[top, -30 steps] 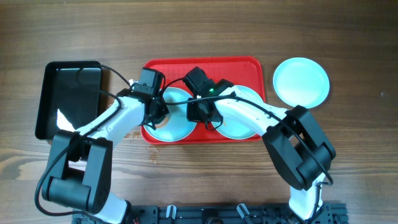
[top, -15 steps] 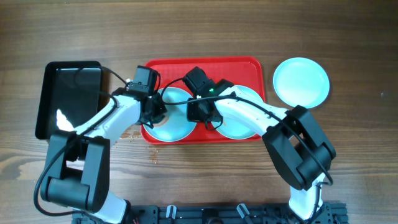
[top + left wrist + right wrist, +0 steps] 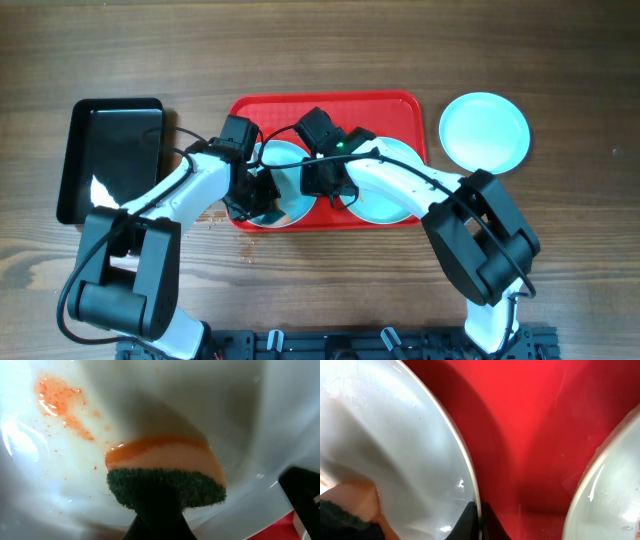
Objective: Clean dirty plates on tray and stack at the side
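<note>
A red tray (image 3: 330, 108) holds two pale plates. The left plate (image 3: 285, 200) is under both grippers; the right plate (image 3: 385, 205) lies beside it. A third plate (image 3: 484, 131) sits on the table right of the tray. My left gripper (image 3: 250, 197) is shut on a sponge (image 3: 167, 477), orange with a dark green scrub side, pressed onto the left plate (image 3: 75, 475) next to orange smears (image 3: 62, 402). My right gripper (image 3: 322, 180) is shut on that plate's rim (image 3: 462, 462); the sponge (image 3: 350, 510) shows at the lower left of that view, and the other plate (image 3: 610, 490) at the right.
A black rectangular tray (image 3: 110, 150) lies left of the red tray. Small crumbs or drops lie on the wood in front of the red tray's left corner (image 3: 245, 245). The red tray floor (image 3: 535, 425) shows between the two plates.
My left gripper has moved with the sponge toward the front of the left plate. The right arm and the plates have stayed put.
</note>
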Tool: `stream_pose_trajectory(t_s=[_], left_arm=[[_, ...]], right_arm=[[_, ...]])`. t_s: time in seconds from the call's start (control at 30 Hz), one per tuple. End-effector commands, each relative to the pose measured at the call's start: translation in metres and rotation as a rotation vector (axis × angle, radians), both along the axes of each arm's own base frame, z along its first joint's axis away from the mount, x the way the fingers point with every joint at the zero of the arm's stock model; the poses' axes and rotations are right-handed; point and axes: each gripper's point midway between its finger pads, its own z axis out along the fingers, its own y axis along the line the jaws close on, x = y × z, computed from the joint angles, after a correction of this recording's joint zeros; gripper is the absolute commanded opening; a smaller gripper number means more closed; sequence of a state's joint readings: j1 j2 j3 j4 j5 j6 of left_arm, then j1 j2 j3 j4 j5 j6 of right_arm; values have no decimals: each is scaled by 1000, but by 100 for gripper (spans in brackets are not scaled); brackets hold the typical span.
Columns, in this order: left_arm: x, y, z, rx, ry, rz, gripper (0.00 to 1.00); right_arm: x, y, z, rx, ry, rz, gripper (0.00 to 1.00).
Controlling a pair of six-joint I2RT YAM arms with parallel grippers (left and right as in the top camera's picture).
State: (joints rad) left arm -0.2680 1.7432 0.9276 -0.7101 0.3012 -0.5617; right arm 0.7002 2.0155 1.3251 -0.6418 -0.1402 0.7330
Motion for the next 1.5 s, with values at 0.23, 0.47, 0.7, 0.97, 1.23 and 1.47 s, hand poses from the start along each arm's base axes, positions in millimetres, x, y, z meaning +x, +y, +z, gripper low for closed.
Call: stream_pose_trajectory(t_s=[0.23, 0.47, 0.7, 0.97, 1.23, 1.47], left_arm=[[-41, 51, -39, 181, 176, 54, 4], [-36, 66, -39, 186, 175, 112, 4], [-14, 80, -43, 223, 86, 145, 4], [23, 75, -43, 194, -71, 123, 4], [43, 68, -41, 157, -161, 83, 4], [20, 26, -31, -97, -69, 14, 4]], right_arm=[[1, 2, 6, -13, -31, 30, 4], [2, 1, 5, -22, -38, 30, 4], [2, 1, 5, -22, -38, 29, 4], [2, 1, 5, -22, -38, 29, 4], [2, 1, 5, -22, -38, 29, 4], [2, 1, 5, -22, -38, 29, 4]])
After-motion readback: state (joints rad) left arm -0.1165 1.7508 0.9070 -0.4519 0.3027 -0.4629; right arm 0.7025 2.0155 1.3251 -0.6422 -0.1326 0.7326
